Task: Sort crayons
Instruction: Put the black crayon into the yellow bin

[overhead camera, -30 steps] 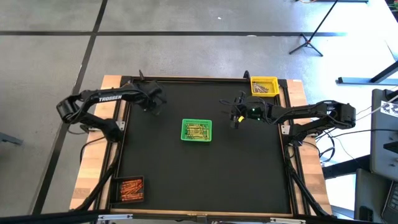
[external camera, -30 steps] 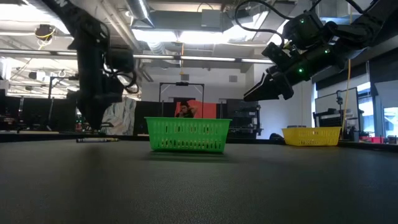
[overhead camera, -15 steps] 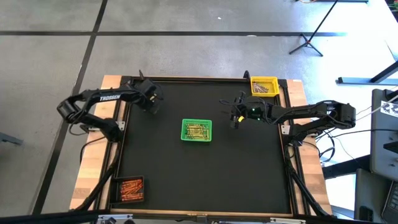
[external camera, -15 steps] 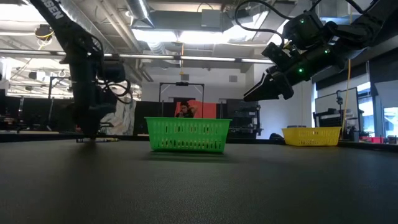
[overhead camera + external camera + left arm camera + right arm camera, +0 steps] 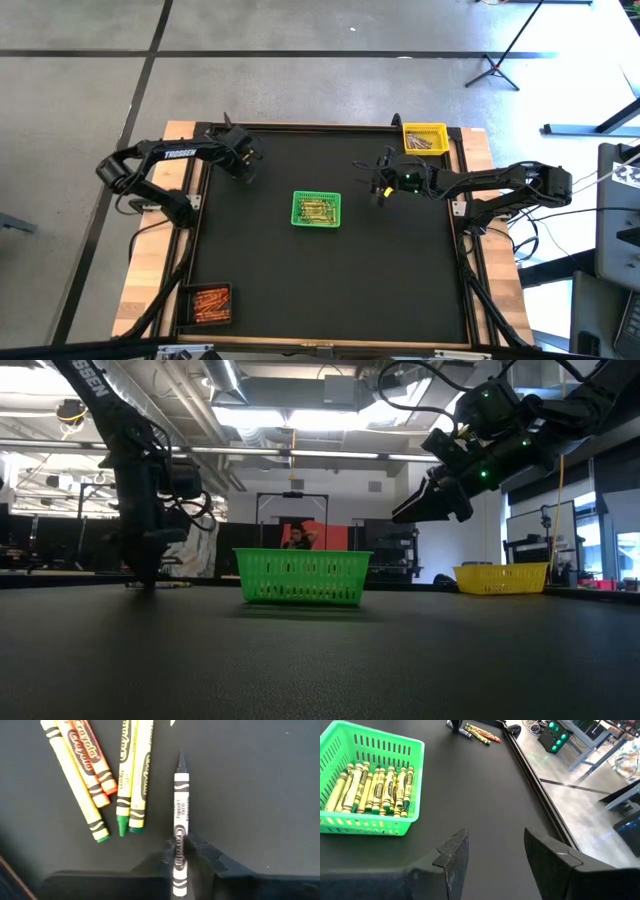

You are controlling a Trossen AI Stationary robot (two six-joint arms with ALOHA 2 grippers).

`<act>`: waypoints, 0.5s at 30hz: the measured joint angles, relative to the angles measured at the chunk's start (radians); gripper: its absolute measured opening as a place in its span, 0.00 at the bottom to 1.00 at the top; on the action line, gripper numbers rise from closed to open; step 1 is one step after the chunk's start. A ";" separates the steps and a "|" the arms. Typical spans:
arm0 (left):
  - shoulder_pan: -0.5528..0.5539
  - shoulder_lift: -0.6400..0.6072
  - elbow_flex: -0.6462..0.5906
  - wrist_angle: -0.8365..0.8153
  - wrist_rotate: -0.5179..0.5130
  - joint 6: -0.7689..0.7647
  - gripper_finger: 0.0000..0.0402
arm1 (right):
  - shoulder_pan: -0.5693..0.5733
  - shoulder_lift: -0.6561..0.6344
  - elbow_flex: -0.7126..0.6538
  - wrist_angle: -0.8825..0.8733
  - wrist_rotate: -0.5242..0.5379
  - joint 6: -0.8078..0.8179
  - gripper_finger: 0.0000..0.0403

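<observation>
Grey is the colour in hand: the left claw (image 5: 179, 851), down at the worktop's (image 5: 330, 280) ten o'clock corner, has its fingers pressed to either side of a grey crayon (image 5: 180, 815) lying flat there, so I judge the pick-up step is under way. Just beside it lie loose crayons (image 5: 102, 775), yellow-green and orange, still unsorted. The next move seems to call for a clean lift without dragging those neighbours, then a carry to whichever basket takes grey.

The green basket (image 5: 316, 209) at the centre holds green-yellow crayons in a row. The yellow basket (image 5: 425, 138) at one o'clock holds some sticks; the black basket (image 5: 209, 304) at seven o'clock holds orange ones. The right claw (image 5: 492, 852) hangs apart, empty, at about two o'clock from the green basket.
</observation>
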 joint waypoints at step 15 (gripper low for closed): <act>-0.179 -0.222 0.028 0.223 0.099 0.105 0.02 | 0.000 0.000 0.000 0.090 -0.001 0.220 0.60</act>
